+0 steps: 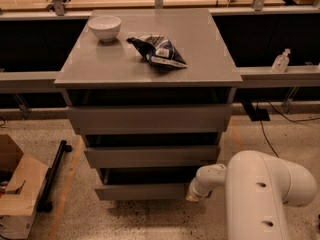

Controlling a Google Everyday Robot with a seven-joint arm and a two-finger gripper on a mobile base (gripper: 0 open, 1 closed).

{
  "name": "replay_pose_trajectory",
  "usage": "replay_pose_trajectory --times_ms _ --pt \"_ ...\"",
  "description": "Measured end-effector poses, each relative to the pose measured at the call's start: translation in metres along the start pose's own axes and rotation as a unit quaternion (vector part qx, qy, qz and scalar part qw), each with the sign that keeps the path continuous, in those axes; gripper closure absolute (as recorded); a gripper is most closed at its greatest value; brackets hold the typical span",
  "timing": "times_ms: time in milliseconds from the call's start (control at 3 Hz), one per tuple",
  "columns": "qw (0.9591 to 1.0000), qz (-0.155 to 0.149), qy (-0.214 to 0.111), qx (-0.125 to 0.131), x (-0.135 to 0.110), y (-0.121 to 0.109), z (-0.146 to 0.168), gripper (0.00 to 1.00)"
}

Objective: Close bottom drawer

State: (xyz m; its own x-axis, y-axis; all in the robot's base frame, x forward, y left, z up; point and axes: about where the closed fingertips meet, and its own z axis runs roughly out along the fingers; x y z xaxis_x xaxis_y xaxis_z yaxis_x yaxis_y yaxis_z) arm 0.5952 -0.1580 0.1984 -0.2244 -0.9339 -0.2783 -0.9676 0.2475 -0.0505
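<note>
The bottom drawer (142, 191) is the lowest and narrowest grey flat front of the cabinet (150, 119). It sits partly open, its front clearly proud under the middle drawer (150, 156), with a dark gap above it. My gripper (192, 196) is at the end of the white arm (260, 194), low down at the drawer front's right end, touching or nearly touching it.
A white bowl (105, 27) and a dark snack bag (159, 50) lie on the cabinet top. A cardboard box (15, 194) and a black bar (54, 176) are on the floor at left. A bottle (281, 60) stands on the right shelf; cables trail on the floor at right.
</note>
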Motion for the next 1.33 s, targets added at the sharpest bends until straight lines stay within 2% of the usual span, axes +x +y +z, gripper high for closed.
replay_pose_trajectory --times_ms 333,667,1000,1333 --pt "0.999 -0.04 0.011 0.018 -0.008 -0.023 0.027 1.0" --pt "0.9982 -0.053 0.011 0.026 -0.012 -0.034 0.036 1.0" --pt "0.9947 -0.081 -0.007 0.063 -0.034 -0.072 0.028 1.0" --pt "0.9944 -0.082 -0.008 0.066 -0.034 -0.072 0.027 1.0"
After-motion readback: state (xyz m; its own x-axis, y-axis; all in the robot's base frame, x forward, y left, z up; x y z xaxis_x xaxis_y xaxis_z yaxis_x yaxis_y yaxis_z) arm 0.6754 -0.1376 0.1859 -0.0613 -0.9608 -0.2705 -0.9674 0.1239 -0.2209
